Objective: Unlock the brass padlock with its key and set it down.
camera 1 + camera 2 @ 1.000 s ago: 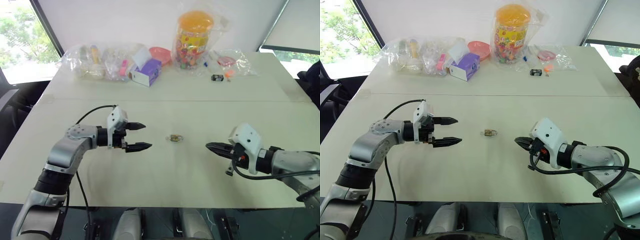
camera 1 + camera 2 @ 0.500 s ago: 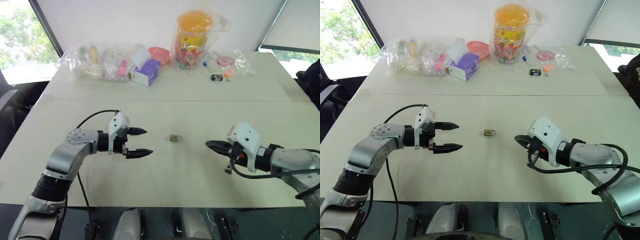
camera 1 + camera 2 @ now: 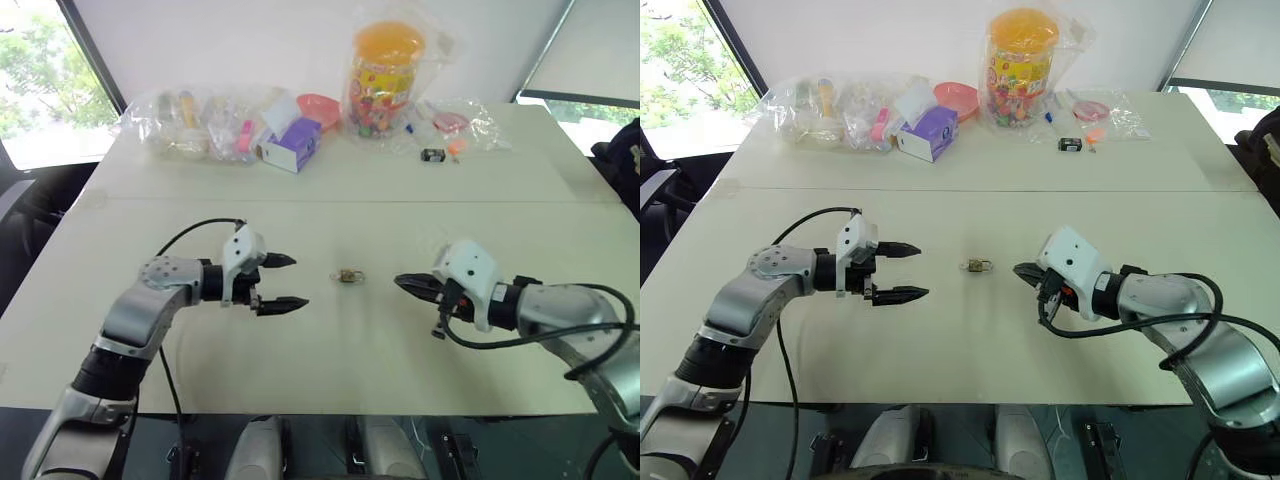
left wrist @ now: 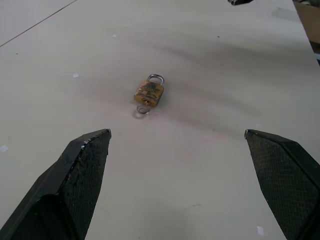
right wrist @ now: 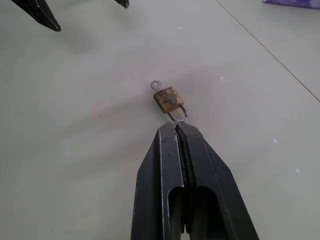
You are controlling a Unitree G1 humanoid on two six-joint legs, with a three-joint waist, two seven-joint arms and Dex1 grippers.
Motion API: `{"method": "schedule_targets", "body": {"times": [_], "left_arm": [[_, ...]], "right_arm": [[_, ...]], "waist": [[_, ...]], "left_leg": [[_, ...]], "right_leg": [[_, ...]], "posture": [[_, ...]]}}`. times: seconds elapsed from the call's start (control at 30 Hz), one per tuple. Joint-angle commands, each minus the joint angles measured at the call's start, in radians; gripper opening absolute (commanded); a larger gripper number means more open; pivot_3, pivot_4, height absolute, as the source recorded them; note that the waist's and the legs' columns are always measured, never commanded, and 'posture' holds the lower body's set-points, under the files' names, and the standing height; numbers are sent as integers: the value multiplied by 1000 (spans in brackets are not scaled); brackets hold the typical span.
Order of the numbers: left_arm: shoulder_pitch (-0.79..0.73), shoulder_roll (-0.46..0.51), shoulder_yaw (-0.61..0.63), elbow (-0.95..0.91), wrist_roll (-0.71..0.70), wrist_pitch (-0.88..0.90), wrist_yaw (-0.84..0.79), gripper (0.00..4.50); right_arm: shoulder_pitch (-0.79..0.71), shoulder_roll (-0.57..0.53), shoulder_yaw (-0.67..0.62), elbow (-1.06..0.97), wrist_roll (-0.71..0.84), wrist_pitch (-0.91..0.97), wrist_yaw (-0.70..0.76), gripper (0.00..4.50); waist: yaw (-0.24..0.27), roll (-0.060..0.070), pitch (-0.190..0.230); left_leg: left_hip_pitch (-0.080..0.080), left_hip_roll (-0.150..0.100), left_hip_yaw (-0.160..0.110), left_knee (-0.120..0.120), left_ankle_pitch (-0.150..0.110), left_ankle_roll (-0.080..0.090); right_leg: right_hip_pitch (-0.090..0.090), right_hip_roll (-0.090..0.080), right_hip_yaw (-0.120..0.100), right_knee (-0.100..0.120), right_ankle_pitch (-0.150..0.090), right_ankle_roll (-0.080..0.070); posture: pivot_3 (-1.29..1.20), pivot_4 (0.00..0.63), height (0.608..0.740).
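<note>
The brass padlock (image 3: pixel 348 275) lies flat mid-table, small and gold-coloured, with a silvery shackle (image 5: pixel 177 114) that points toward my right gripper. A small key ring (image 4: pixel 142 110) sticks out of its other end, toward the left gripper. My left gripper (image 3: pixel 292 282) hovers open a short way left of the lock, with nothing between its fingers (image 4: pixel 85 165). On the other side, my right gripper (image 3: pixel 398 282) is shut and empty. Its tip (image 5: pixel 177 125) sits close to the shackle, but above it, and they do not touch.
Along the table's far edge stand clear bags of small items (image 3: pixel 190 120), a purple box (image 3: pixel 295 143), a pink bowl (image 3: pixel 320 105) and a candy jar with an orange lid (image 3: pixel 385 75). A small black object (image 3: pixel 433 155) lies near them. A seam (image 3: pixel 330 201) crosses the table.
My right gripper has moved left toward the padlock, staying shut. The left gripper has stayed almost in place and open. The padlock has not moved.
</note>
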Motion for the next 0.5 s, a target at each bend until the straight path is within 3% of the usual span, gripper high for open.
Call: {"method": "schedule_targets", "body": {"times": [0.03,0.17,0.3,0.5], "left_arm": [[-12,1,3,5,18,-43,-1,4500],[-27,-18,-8,14,17,-39,-1,4500],[-38,-27,-16,36,36,-61,-1,4500],[-42,-19,-14,51,48,-80,-10,4500]], "right_arm": [[-50,20,52,37,-13,-24,35,532],[-138,43,141,156,-69,-84,94,2329],[-227,82,207,291,-118,-150,152,4449],[-383,205,264,585,-167,-240,227,4449]], "waist": [[-1,0,0],[0,0,0],[0,0,0],[-2,0,0]], "left_leg": [[0,0,0,0,0,0],[0,0,0,0,0,0],[0,0,0,0,0,0],[0,0,1,0,0,0]], "right_leg": [[0,0,0,0,0,0],[0,0,0,0,0,0],[0,0,0,0,0,0],[-1,0,0,1,0,0]], "posture": [[0,150,740],[0,150,740],[0,150,740],[0,150,740]]}}
